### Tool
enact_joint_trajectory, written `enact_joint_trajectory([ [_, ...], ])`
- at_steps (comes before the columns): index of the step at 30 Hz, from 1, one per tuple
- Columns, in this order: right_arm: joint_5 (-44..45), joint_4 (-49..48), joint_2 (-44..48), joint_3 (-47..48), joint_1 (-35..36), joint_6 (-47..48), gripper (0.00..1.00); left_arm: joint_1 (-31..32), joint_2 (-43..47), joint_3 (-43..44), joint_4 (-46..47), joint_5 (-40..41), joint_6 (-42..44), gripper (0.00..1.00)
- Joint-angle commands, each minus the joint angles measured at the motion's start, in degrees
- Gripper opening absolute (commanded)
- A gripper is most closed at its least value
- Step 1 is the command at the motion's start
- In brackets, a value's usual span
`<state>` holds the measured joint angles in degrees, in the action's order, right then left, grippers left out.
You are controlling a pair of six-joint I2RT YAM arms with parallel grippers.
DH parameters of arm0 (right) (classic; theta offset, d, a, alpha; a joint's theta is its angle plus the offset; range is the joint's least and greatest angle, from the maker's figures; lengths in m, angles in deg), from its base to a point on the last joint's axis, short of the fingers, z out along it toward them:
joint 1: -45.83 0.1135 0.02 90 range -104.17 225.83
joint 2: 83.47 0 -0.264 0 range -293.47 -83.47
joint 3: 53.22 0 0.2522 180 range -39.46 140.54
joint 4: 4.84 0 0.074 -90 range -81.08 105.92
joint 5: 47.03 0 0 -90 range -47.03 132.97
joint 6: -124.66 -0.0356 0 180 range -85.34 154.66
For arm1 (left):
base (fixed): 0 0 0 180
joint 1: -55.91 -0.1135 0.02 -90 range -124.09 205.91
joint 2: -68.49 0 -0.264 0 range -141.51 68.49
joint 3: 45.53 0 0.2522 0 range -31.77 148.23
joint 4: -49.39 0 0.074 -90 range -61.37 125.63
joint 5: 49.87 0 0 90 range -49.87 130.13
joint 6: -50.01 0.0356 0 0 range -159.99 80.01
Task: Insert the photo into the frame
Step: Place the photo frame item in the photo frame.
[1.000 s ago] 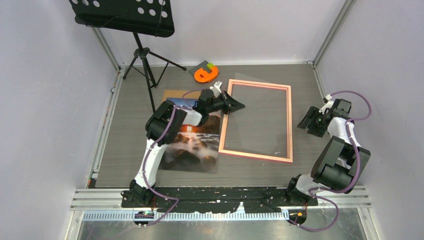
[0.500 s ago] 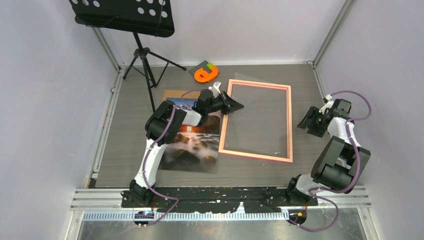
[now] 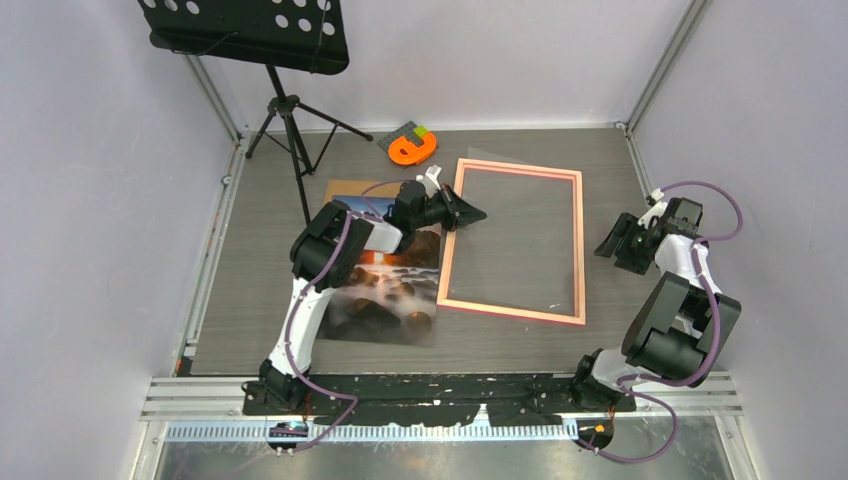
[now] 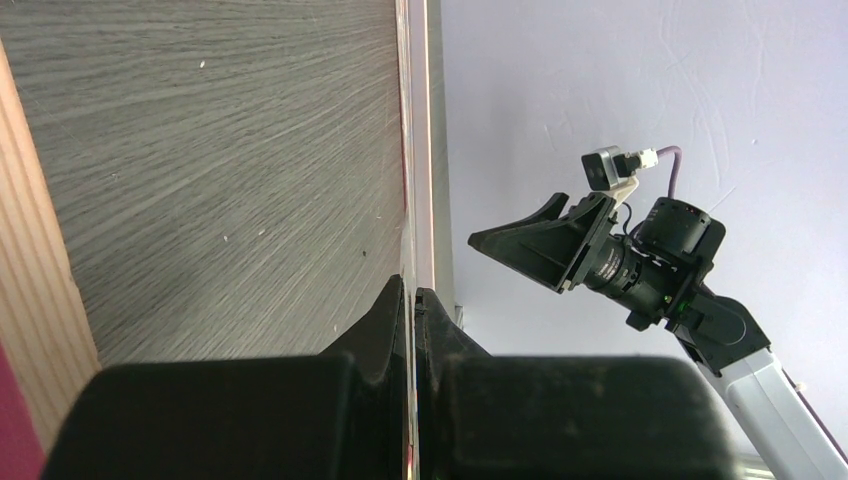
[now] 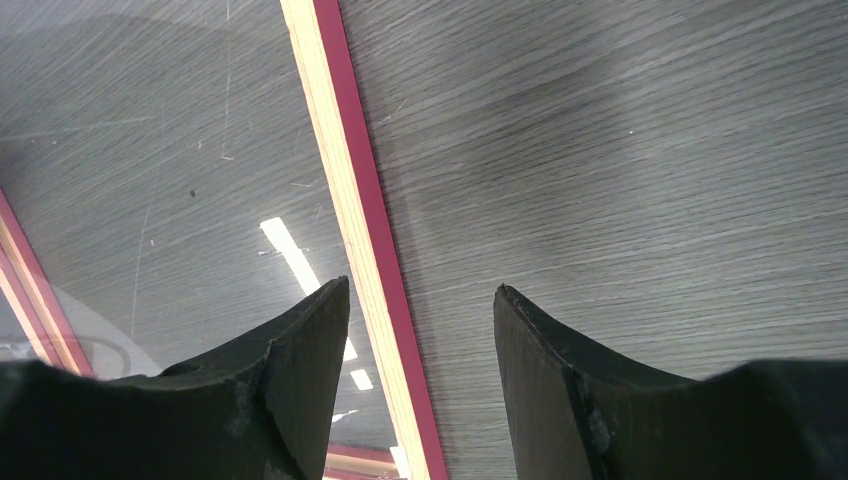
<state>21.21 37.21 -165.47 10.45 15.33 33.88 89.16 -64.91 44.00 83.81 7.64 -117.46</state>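
Note:
The photo [image 3: 385, 290], a sunset seascape, lies flat on the table left of the frame, partly under my left arm. The frame [image 3: 510, 311] with its salmon-pink border lies flat at centre right. A clear sheet [image 3: 520, 240] lies over it. My left gripper [image 3: 478, 213] sits just inside the frame's left bar. In the left wrist view it [image 4: 411, 285] is shut on the thin edge of the clear sheet [image 4: 404, 150]. My right gripper [image 3: 612, 245] is open and empty, hovering beside the frame's right bar [image 5: 345, 190].
A brown backing board [image 3: 345, 187] shows under the photo's far end. A small orange tape-like object [image 3: 412, 148] lies at the back. A black music stand's tripod [image 3: 285, 110] stands at the back left. Walls close in on three sides.
My left gripper has drawn back very slightly to the left, still pinched shut. The right arm, photo and frame have not moved.

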Motion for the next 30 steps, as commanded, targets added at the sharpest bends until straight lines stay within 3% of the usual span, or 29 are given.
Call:
enact_joint_trajectory([
  [1,-0.48,-1.37,2.42,-0.03,-0.33,0.24,0.61,-0.3,3.58,-0.01,3.5,0.73,1.53,0.0],
  [30,-0.43,-1.4,2.34,-0.08,-0.35,0.21,0.61,-0.43,4.03,-0.39,2.39,0.58,2.5,0.0],
])
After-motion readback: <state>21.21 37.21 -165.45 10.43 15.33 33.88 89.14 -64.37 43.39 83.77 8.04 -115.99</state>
